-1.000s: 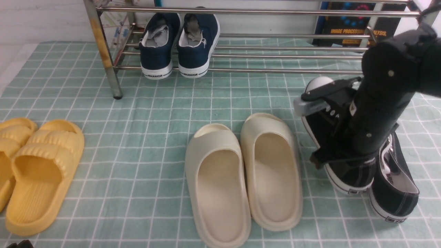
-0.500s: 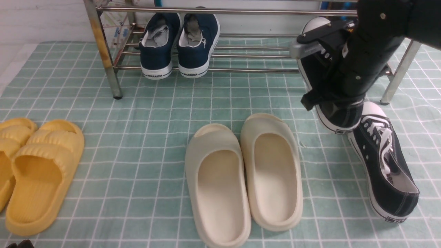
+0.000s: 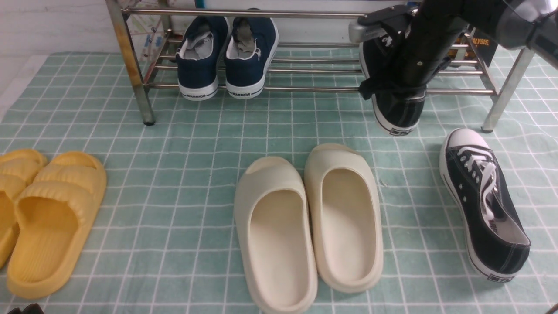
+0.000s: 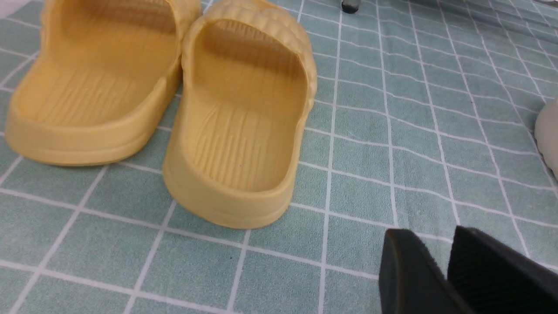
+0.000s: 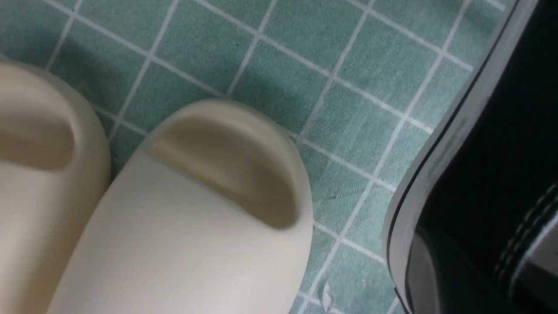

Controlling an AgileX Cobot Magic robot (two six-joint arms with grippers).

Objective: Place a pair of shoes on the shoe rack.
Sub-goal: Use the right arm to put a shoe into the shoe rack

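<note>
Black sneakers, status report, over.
Right tool shut on one sneaker, airborne at rack front. Left tool open, empty. Other sneaker on cloth. Navy shoes well aside.

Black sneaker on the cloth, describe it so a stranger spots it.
From the right leg of the chrome shoe rack, come forward onto the green cloth to the black sneaker. Unlike the cream slippers beside it, it is laced, with a white toe cap.

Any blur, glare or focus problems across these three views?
Front view: sharp, evenly lit, small glints on the shoe rack rods. Left wrist view: yellow slippers crisp, with only soft shadows. Right wrist view: cream slipper and black sneaker look soft, seemingly too close to focus.
</note>
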